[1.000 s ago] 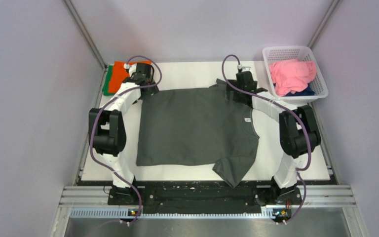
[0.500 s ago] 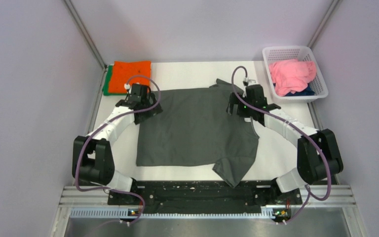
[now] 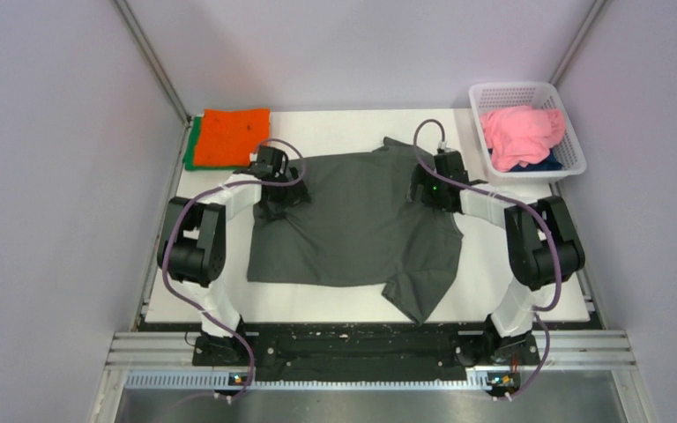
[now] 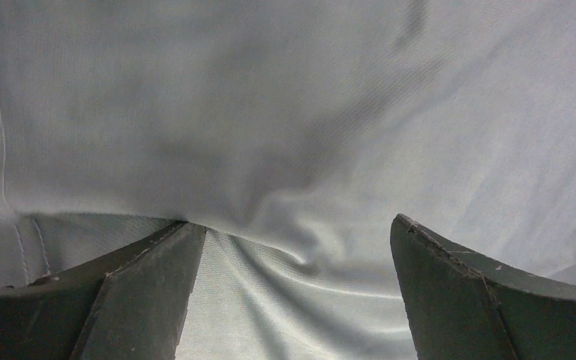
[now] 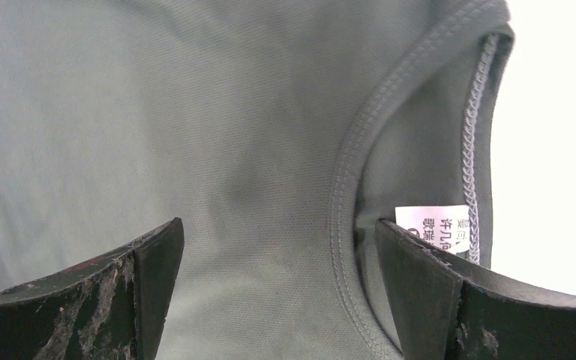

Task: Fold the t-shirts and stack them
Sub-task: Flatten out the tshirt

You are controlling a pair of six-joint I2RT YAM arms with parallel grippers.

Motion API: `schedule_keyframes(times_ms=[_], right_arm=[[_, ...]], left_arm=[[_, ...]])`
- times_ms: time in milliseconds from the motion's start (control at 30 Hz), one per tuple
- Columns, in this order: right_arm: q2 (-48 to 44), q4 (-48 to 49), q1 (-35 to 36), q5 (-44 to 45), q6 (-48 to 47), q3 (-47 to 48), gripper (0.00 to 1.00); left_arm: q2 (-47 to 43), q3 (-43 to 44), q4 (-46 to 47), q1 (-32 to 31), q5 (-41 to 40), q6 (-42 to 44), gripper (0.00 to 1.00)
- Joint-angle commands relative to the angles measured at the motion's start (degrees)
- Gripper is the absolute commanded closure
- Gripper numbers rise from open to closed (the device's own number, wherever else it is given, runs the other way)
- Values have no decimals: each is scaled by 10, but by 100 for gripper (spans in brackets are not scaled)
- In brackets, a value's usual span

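A dark grey t-shirt lies spread on the white table, one sleeve hanging toward the front edge. My left gripper is open, its jaws pressed down on the shirt's left side; rumpled grey cloth fills the left wrist view between the fingers. My right gripper is open over the shirt's right side, at the collar with its white label. A folded orange t-shirt lies on a folded green one at the back left. A pink t-shirt and a navy one lie in the basket.
The white lattice basket stands at the back right corner. Grey walls enclose the table on three sides. Bare white table shows behind the grey shirt. The arms' bases sit on a black rail at the near edge.
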Motion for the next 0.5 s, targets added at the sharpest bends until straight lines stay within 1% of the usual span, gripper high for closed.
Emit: schedule_keyframes(times_ms=[0, 133, 167, 233, 300, 367, 400, 467], right_arm=[[77, -26, -48, 34, 8, 48, 3], [130, -40, -74, 40, -10, 144, 3], [135, -49, -75, 40, -20, 167, 3], [125, -64, -76, 36, -37, 200, 3], [94, -70, -75, 23, -50, 207, 1], [50, -80, -74, 9, -54, 188, 1], [23, -83, -74, 5, -54, 171, 1], [-36, -83, -74, 3, -50, 123, 1]], left_arm=[[88, 72, 5, 0, 9, 7, 1], [134, 166, -26, 0, 11, 12, 1], [138, 198, -38, 0, 11, 15, 1], [125, 222, -54, -2, 9, 21, 1], [86, 214, -54, -8, -5, 25, 1], [32, 183, -56, -15, -24, 24, 1], [-1, 159, -59, -18, -33, 21, 1], [-71, 96, -71, -20, -79, 9, 1]])
